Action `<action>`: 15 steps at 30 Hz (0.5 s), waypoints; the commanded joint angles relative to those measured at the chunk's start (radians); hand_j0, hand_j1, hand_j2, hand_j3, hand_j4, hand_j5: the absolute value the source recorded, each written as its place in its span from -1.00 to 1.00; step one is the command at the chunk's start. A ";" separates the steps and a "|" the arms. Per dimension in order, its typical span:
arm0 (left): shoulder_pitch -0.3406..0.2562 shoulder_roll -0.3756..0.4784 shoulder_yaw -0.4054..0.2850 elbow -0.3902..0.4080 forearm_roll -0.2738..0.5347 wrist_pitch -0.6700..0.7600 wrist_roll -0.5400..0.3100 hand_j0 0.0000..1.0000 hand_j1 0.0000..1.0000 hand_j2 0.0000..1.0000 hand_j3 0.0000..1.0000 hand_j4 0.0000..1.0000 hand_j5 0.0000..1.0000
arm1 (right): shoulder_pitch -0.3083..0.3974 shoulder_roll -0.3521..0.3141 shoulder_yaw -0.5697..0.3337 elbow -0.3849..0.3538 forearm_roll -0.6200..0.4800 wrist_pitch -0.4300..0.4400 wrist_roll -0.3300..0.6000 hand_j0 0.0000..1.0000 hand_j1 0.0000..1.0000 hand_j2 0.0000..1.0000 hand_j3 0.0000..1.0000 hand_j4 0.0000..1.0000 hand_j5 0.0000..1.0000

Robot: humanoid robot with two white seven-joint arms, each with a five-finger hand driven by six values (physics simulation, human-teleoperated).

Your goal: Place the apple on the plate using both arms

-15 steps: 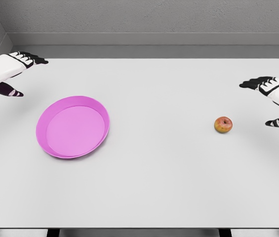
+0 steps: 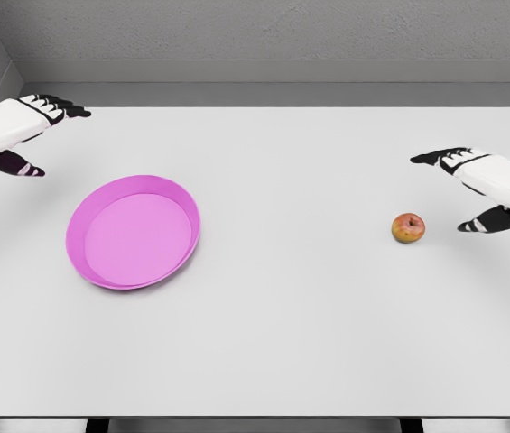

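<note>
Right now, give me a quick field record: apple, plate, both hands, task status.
apple: on the white table, right side, resting free, untouched
plate: pink, empty, left side of the table
right hand: open, just right of the apple, not touching it
left hand: open, at the far left edge, up and left of the plate, holding nothing
task status: apple not yet grasped, not yet on the plate

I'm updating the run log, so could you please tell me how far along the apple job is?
Nothing is done: the apple sits on the table, far from the pink plate. The open right hand is beside it, not touching. The left hand hovers open. Grasping, carrying and placing remain.
</note>
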 commanded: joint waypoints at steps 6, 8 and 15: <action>0.000 0.001 0.001 -0.001 0.005 0.001 0.001 1.00 1.00 1.00 1.00 1.00 1.00 | -0.160 0.067 0.238 0.026 -0.003 0.144 0.105 1.00 1.00 1.00 1.00 1.00 1.00; 0.000 0.003 0.001 -0.001 0.005 0.001 0.001 1.00 1.00 1.00 1.00 1.00 1.00 | -0.190 0.078 0.274 0.052 -0.003 0.149 0.107 1.00 1.00 1.00 1.00 1.00 1.00; 0.003 0.003 0.002 -0.014 0.005 0.001 0.001 1.00 1.00 1.00 1.00 1.00 1.00 | -0.224 0.091 0.289 0.058 -0.004 0.228 0.167 1.00 1.00 1.00 1.00 1.00 1.00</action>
